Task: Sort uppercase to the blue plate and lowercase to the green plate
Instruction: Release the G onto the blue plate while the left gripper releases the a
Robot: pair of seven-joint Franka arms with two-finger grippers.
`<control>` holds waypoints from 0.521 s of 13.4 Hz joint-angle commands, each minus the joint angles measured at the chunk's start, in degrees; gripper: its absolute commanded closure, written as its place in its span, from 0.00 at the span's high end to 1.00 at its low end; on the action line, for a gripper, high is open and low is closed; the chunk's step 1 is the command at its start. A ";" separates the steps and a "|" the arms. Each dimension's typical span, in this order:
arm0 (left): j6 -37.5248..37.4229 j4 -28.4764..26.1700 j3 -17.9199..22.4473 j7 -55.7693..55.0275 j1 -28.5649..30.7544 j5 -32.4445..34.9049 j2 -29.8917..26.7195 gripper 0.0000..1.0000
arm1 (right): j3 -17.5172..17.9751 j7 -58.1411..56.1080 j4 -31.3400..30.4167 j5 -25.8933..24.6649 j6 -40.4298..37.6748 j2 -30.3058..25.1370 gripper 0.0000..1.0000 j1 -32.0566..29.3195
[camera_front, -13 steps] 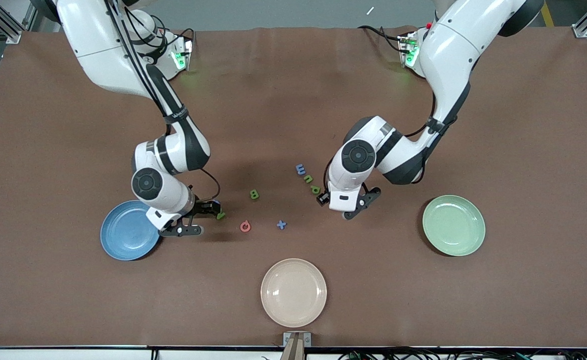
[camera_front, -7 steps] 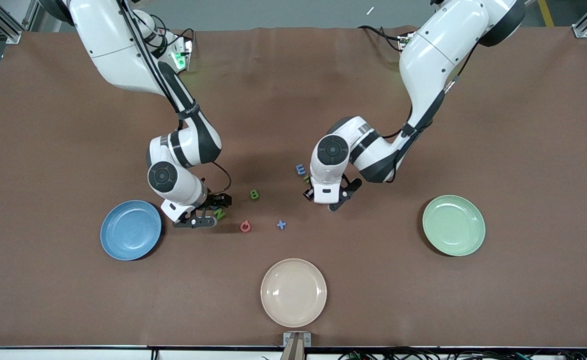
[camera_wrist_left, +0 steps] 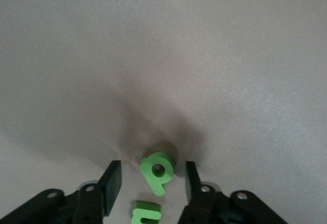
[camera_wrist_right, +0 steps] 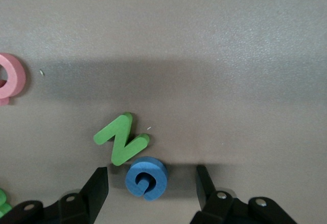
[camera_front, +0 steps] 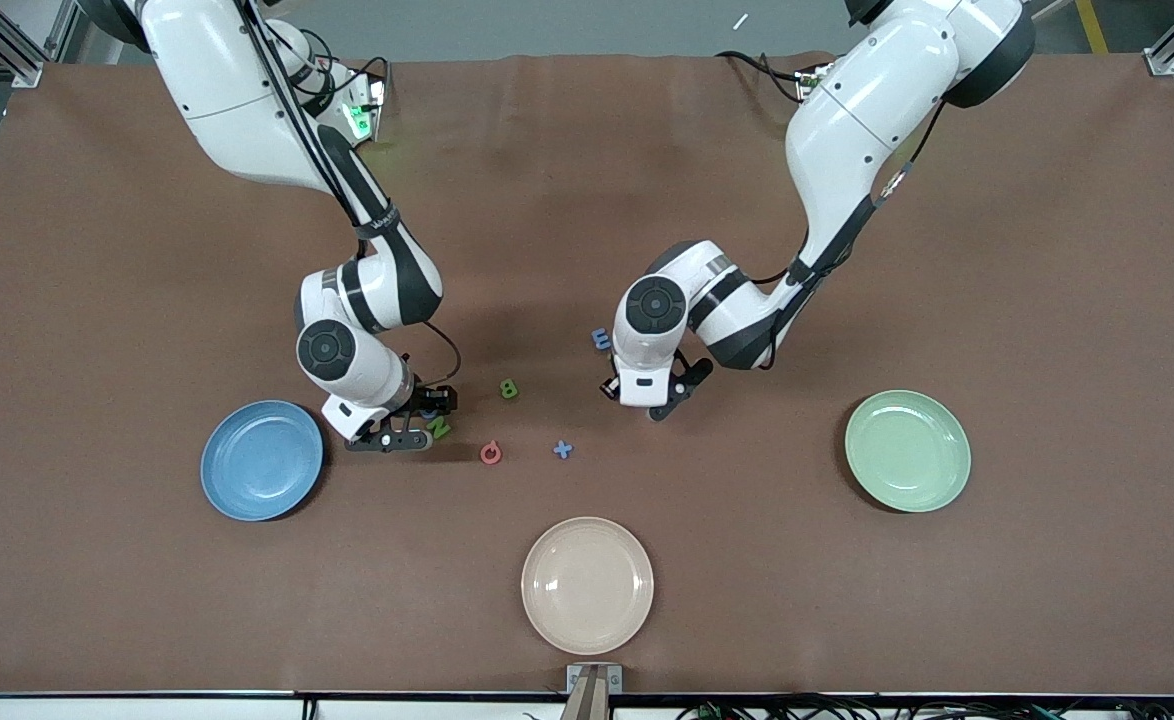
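My right gripper is low over the table beside the blue plate, open, with the blue G lying between its fingers untouched. The green N lies against the G, and the pink Q is farther off. My left gripper is open and straddles the green p; the green n lies just by it. In the front view the blue m, green B, Q and blue x lie mid-table. The green plate sits toward the left arm's end.
A cream plate sits near the table's front edge, nearer the front camera than the letters. Both plates for sorting hold nothing. The brown table stretches bare around the plates and toward the robot bases.
My right gripper moved from the blue plate's edge to the G and N. My left gripper shifted toward the right arm's end and came down over the p and n. Both jaws narrowed.
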 commanded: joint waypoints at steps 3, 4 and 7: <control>0.28 1.31 0.39 -1.12 -0.79 1.42 1.03 0.49 | -0.32 -0.10 -1.85 0.70 -0.64 -1.40 0.35 0.67; 0.36 1.31 0.39 -0.95 -0.79 1.42 1.12 0.48 | -0.32 -0.10 -1.77 0.70 -1.00 -1.48 0.26 0.67; 0.45 1.40 0.39 -0.07 -0.70 1.51 1.12 0.19 | -0.41 0.43 -1.42 0.79 -3.18 -2.36 0.08 -0.55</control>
